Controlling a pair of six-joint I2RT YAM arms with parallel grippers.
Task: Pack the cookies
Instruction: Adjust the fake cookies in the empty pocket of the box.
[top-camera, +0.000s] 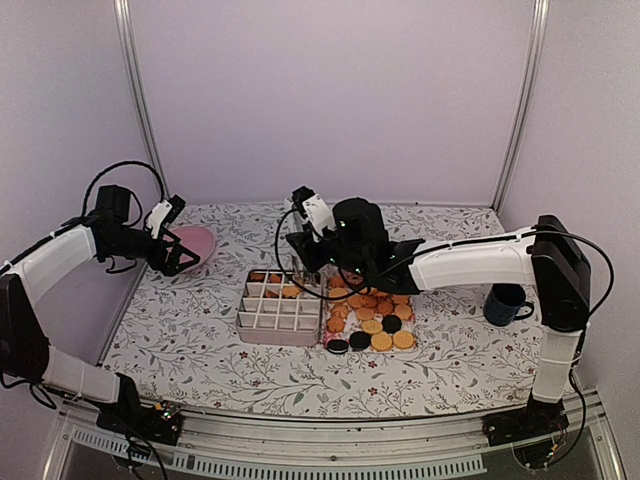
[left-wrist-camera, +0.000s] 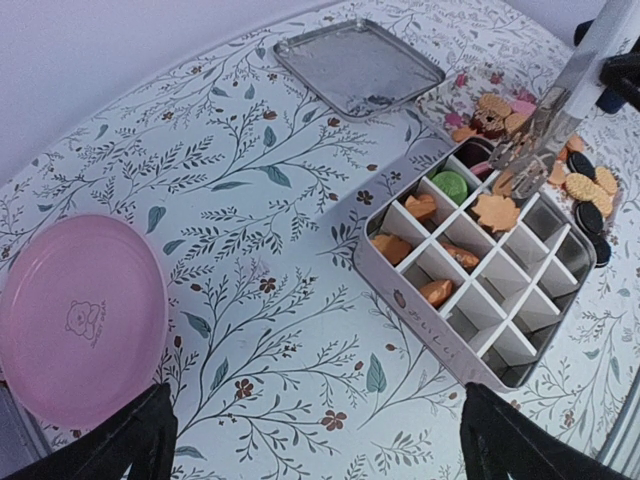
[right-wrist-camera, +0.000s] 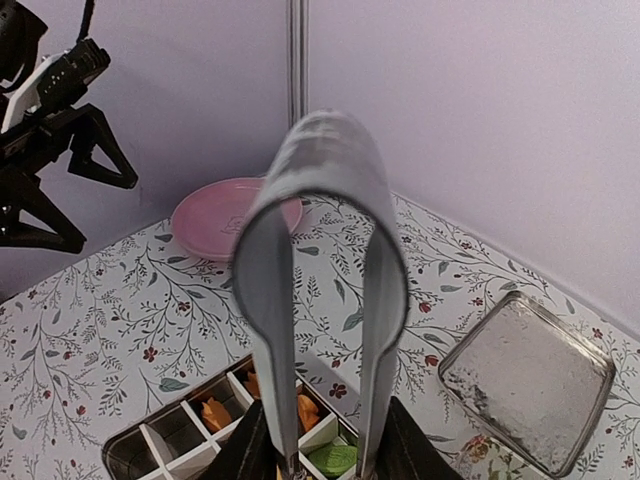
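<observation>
The cookies (top-camera: 372, 318) lie in a loose heap to the right of a white divided box (top-camera: 280, 335), mostly orange with a few black. Some sit inside the box (left-wrist-camera: 430, 330): a green one (left-wrist-camera: 450, 185), a leaf-shaped one (left-wrist-camera: 495, 212) and other orange pieces. My right gripper (right-wrist-camera: 322, 450) is shut on metal tongs (right-wrist-camera: 320, 200). The tong tips (left-wrist-camera: 525, 150) hang over the box's far compartments; I cannot tell whether they hold a cookie. At the far left my left gripper (left-wrist-camera: 315, 450) is open and holds nothing, above the tablecloth beside the pink plate (left-wrist-camera: 80, 315).
A square metal lid (left-wrist-camera: 360, 65) lies behind the box. A dark blue mug (top-camera: 505, 303) stands at the right, near the right arm's base. The pink plate (top-camera: 195, 242) sits at the back left corner. Walls close the table on three sides.
</observation>
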